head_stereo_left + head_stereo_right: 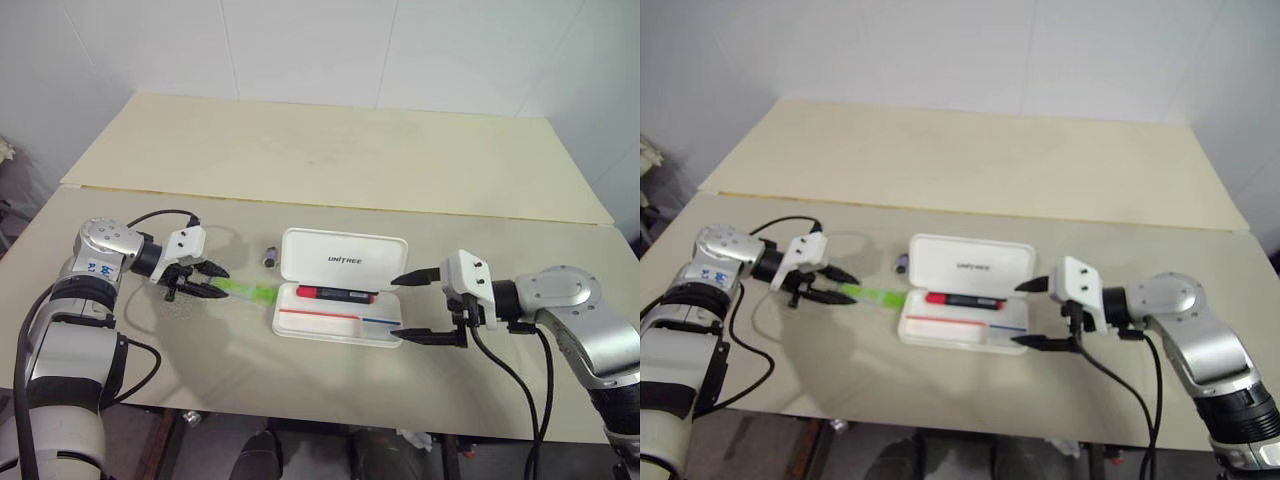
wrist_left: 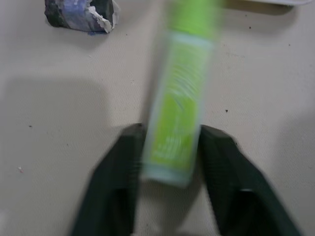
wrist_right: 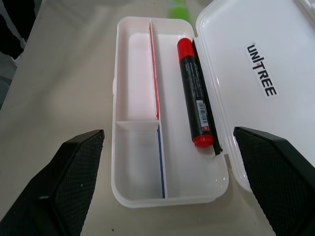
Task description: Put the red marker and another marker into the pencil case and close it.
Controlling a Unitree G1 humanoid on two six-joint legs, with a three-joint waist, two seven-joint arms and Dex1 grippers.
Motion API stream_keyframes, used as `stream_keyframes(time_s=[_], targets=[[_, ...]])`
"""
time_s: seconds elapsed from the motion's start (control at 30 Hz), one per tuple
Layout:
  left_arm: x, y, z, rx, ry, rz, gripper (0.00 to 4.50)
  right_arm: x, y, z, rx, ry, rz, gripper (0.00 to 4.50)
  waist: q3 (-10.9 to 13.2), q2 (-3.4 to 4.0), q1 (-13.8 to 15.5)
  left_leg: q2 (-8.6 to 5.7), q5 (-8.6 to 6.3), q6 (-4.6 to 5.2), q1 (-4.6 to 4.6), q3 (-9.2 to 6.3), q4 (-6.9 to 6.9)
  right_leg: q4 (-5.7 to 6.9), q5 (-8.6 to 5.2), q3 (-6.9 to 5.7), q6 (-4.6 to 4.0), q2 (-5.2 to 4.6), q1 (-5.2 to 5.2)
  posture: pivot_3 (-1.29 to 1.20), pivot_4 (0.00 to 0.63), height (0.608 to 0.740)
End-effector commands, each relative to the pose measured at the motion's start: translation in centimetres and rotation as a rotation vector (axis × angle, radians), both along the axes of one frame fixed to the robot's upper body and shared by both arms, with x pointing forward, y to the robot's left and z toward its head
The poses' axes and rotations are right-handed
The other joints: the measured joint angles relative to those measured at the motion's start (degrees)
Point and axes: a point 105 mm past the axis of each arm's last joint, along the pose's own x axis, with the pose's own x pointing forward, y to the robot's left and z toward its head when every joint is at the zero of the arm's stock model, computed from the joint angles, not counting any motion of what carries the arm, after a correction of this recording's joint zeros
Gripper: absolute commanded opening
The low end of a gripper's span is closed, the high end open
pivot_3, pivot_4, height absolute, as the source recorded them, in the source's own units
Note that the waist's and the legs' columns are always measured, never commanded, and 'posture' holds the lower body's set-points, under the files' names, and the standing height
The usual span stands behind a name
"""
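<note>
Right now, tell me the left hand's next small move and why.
Probably finish closing on the green marker and lift it. The left hand has a finger on each side of it on the table, and the red marker already lies in the open pencil case.

Two markers (image 1: 336,294), one pencil case (image 1: 345,260), two claws (image 1: 197,281).

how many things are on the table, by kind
markers: 2, the red marker in the pencil case, the lime-green marker between the left gripper fingers
pencil cases: 1, the open white pencil case
small grey-black pieces: 1
total: 4
</note>
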Motion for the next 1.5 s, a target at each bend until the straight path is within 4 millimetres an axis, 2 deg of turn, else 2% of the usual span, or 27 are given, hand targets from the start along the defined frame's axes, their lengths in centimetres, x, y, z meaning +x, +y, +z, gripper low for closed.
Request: stream_keyframes(time_s=[0.03, 0.33, 0.53, 0.67, 0.8, 0.93, 1.03, 1.23, 1.37, 1.5], targets=[[-0.7, 0.8, 0.3, 0.009, 0.017, -0.024, 1.07, 0.1, -1.3, 1.2, -0.004, -0.059, -0.018, 4.5, 0.0, 0.0, 0.0, 0.0, 0.0, 0.0, 0.0, 0.0, 0.01, 0.0, 0.0, 0.0, 0.0, 0.0, 0.0, 0.0, 0.15, 0.74], [-0.9, 2.1, 2.9, -0.055, -0.117, 0.0, 1.07, 0.9, -2.1, 1.2, -0.018, -0.063, -0.036, 4.5, 0.0, 0.0, -0.1, 0.02, 0.0, 0.01, 0.0, -0.01, 0.06, 0.03, 0.02, 0.0, 0.03, 0.01, 0.02, 0.0, 0.15, 0.74], [-2.3, 3.0, 5.0, -0.08, -0.186, 0.013, 1.07, 1.6, -3.3, 1.1, -0.031, -0.061, -0.065, 4.5, 0.0, 0.01, -0.2, 0.03, -0.01, 0.01, 0.01, -0.03, 0.09, 0.06, 0.02, -0.01, 0.03, -0.02, 0.05, 0.0, 0.15, 0.74], [-3.8, 2.6, 6.6, -0.1, -0.199, 0.042, 1.07, 2.0, -3.8, 1.3, -0.038, -0.066, -0.077, 4.5, 0.0, 0.02, -0.2, 0.07, -0.01, 0.01, 0.01, -0.04, 0.09, 0.07, 0.02, -0.01, 0.03, -0.02, 0.06, 0.0, 0.15, 0.74], [-4.9, 0.6, 7.9, -0.17, -0.167, 0.05, 1.07, 2.3, -4.0, 1.2, -0.04, -0.063, -0.08, 4.5, 0.0, 0.02, -0.1, 0.09, -0.01, 0.01, 0.06, -0.05, 0.11, 0.11, 0.02, -0.01, 0.03, -0.04, 0.12, 0.0, 0.15, 0.74], [-4.6, -2.8, 9.6, -0.222, -0.15, 0.007, 1.07, 2.7, -4.2, 1.1, -0.038, -0.062, -0.087, 4.5, 0.0, 0.02, 0.4, 0.01, 0.02, 0.05, 0.05, -0.1, 0.21, 0.09, 0.03, -0.08, 0.06, -0.03, 0.22, 0.0, 0.15, 0.74], [-3.4, -3.9, 9.1, -0.147, -0.156, 0.03, 1.07, 2.6, -4.3, 1.1, -0.032, -0.065, -0.095, 4.5, 0.0, 0.02, 0.2, -0.02, 0.03, 0.08, 0.05, -0.06, 0.23, 0.04, 0.09, -0.03, 0.15, -0.03, 0.24, 0.0, 0.15, 0.74], [-3.3, -7.3, 9.0, -0.159, -0.098, -0.137, 1.07, 1.7, -5.6, 1.8, 0.06, -0.126, -0.121, 4.5, 0.0, 0.03, 0.2, -0.01, 0.03, 0.08, 0.0, -0.03, 0.15, -0.08, 0.1, -0.01, 0.17, 0.0, 0.2, 0.0, 0.15, 0.74], [-2.9, -9.7, 9.1, -0.175, -0.073, -0.205, 1.07, 0.1, -6.4, 0.9, 0.06, -0.124, -0.089, 4.5, 0.0, 0.03, 0.2, -0.02, 0.02, 0.09, 0.0, -0.02, 0.17, -0.09, 0.1, 0.0, 0.17, 0.01, 0.22, 0.0, 0.15, 0.74], [-2.8, -11.9, 8.3, -0.164, -0.038, -0.266, 1.07, -1.0, -6.9, 0.2, 0.089, -0.103, -0.094, 4.5, 0.0, 0.03, 0.3, -0.06, 0.03, 0.11, 0.02, 0.0, 0.23, -0.07, 0.13, 0.07, 0.23, 0.01, 0.26, 0.0, 0.15, 0.74]])
